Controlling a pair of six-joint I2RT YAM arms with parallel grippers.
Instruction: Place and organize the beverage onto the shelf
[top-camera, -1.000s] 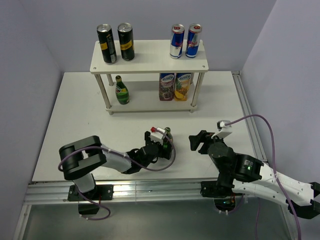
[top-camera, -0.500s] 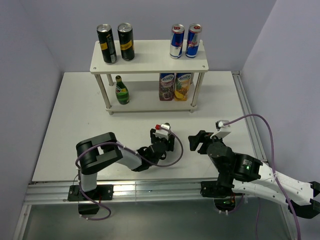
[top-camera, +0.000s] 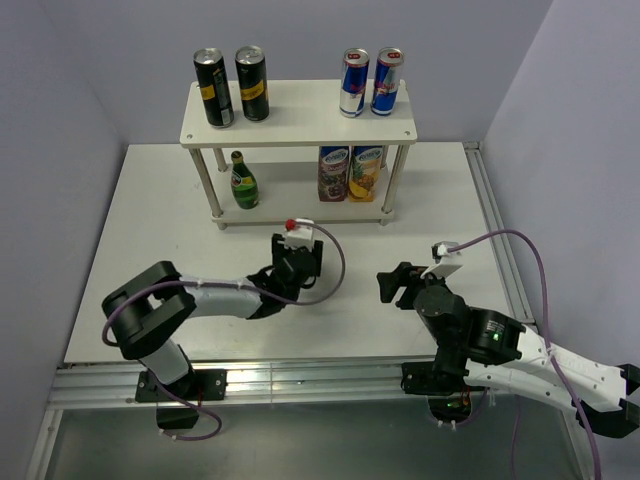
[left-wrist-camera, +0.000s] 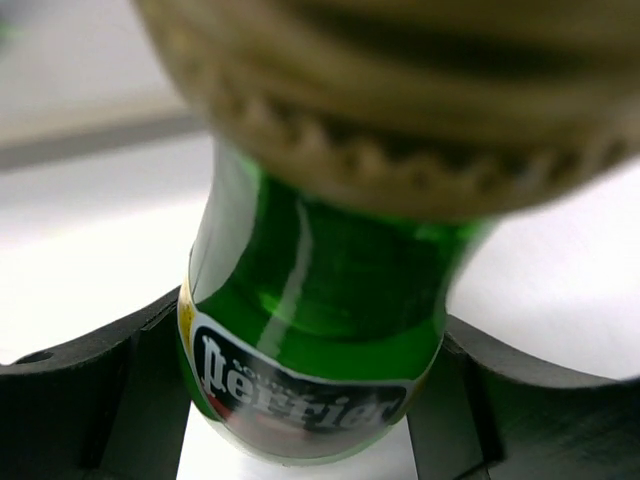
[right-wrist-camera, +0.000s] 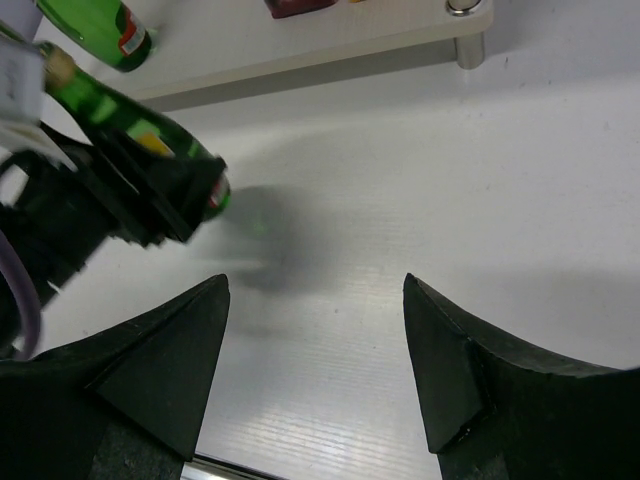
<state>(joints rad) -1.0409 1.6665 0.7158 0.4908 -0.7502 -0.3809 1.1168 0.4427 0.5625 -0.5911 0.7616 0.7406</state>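
Observation:
My left gripper (top-camera: 297, 262) is shut on a green glass bottle (left-wrist-camera: 320, 330) with a yellow-edged label, its fingers (left-wrist-camera: 90, 390) against both sides of the body. The right wrist view shows this bottle (right-wrist-camera: 125, 115) tilted and lifted off the table. The shelf (top-camera: 300, 118) holds two black cans (top-camera: 212, 88) and two blue-and-silver cans (top-camera: 354, 83) on its top board. A second green bottle (top-camera: 243, 181) stands on the lower tier at the left. My right gripper (top-camera: 395, 285) is open over bare table with nothing between its fingers.
Two juice cartons (top-camera: 348, 173) stand on the lower tier at the right. The shelf's front right post (right-wrist-camera: 467, 45) rests on the white table (top-camera: 150, 220). Grey walls close in the left, back and right sides.
The left gripper has closed on the green bottle, lifted it, and carried it left and toward the shelf. The right arm has stayed put.

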